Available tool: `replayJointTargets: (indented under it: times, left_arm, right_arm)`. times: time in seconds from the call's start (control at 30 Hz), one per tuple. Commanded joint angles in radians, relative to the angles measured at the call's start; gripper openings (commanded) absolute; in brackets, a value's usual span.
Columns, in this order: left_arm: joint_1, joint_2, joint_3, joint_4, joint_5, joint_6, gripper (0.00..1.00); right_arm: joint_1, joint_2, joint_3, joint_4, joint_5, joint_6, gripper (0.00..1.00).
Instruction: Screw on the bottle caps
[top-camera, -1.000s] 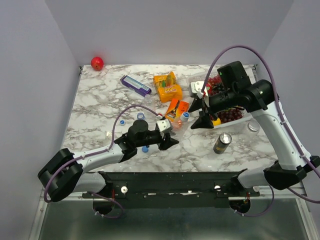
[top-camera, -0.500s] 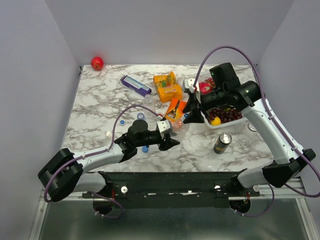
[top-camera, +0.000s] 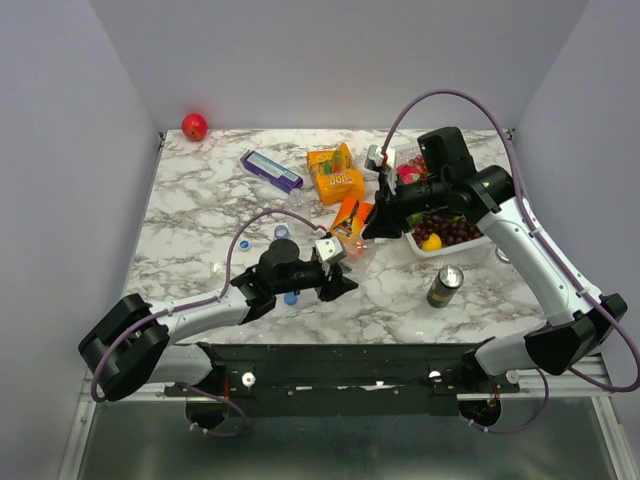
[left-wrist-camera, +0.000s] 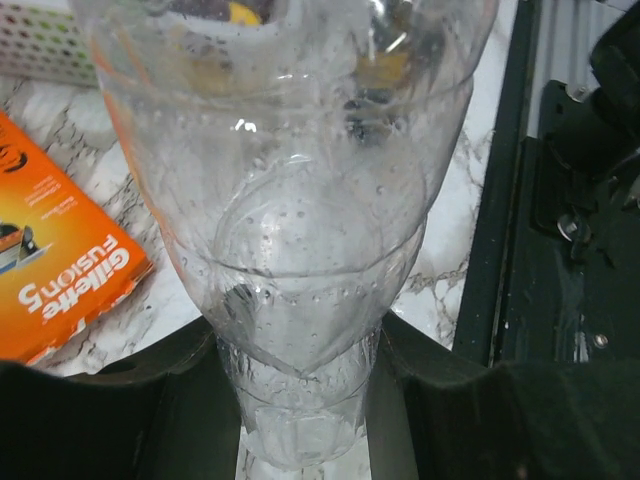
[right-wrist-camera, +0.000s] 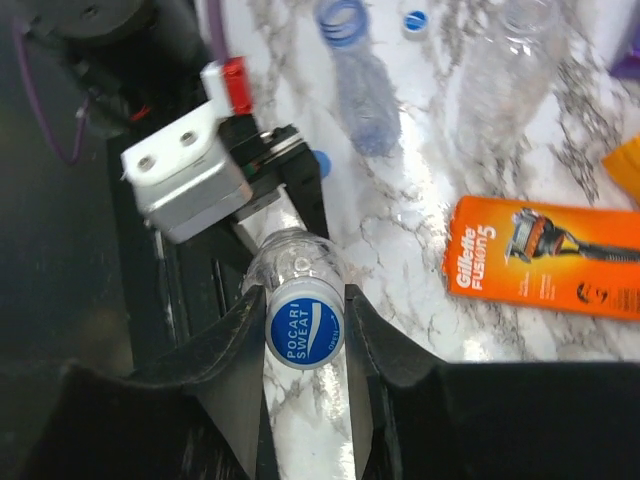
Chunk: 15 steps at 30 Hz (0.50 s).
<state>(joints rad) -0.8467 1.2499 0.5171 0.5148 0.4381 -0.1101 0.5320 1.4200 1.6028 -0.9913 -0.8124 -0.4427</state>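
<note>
Bottle and cap meet at mid-surface. My left hand (top-camera: 338, 283) grips a clear bottle (left-wrist-camera: 300, 230) near its base, close to the middle of the marbled surface (top-camera: 200, 210). Its fingers (left-wrist-camera: 170, 410) press against either side of the plastic. In the overhead view the bottle points away from that hand toward one o'clock, where my right hand (top-camera: 371, 231) meets its neck. From my right wrist, that hand is closed on the blue cap (right-wrist-camera: 305, 322), one finger touching each side. The cap sits on the bottle's mouth; whether its thread has caught I cannot tell. Two loose caps (top-camera: 290, 297) lie on the surface between eight and nine o'clock of the bottle, the nearer one just beside my left hand. An orange razor pack (right-wrist-camera: 545, 255) lies flat just beyond the bottle at twelve o'clock. A dark can (top-camera: 444, 286) stands upright at four o'clock, well apart. A red ball (top-camera: 194, 126) rests in the far corner at eleven o'clock.
</note>
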Motion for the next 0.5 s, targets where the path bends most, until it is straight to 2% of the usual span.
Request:
replayJointTargets:
  times: [0.0, 0.17, 0.37, 0.4, 0.47]
  left_arm:
    - [-0.008, 0.017, 0.121, 0.074, -0.217, -0.072, 0.00]
    - [-0.006, 0.023, 0.129, 0.054, -0.233, -0.088, 0.00]
    - [-0.006, 0.019, 0.110, -0.008, -0.225, -0.086, 0.01]
    - [-0.006, 0.022, 0.110, -0.013, -0.214, -0.083, 0.30]
    - [-0.008, 0.017, 0.107, -0.028, -0.161, -0.056, 0.52]
  right_arm:
    - [0.014, -0.007, -0.073, 0.083, 0.232, 0.413, 0.01]
    - [0.037, -0.009, -0.078, 0.068, 0.236, 0.415, 0.00]
    - [0.039, -0.024, -0.060, 0.072, 0.341, 0.415, 0.00]
    - [0.039, -0.021, -0.046, 0.066, 0.340, 0.400, 0.00]
    - [0.039, -0.020, -0.003, 0.037, 0.351, 0.316, 0.00]
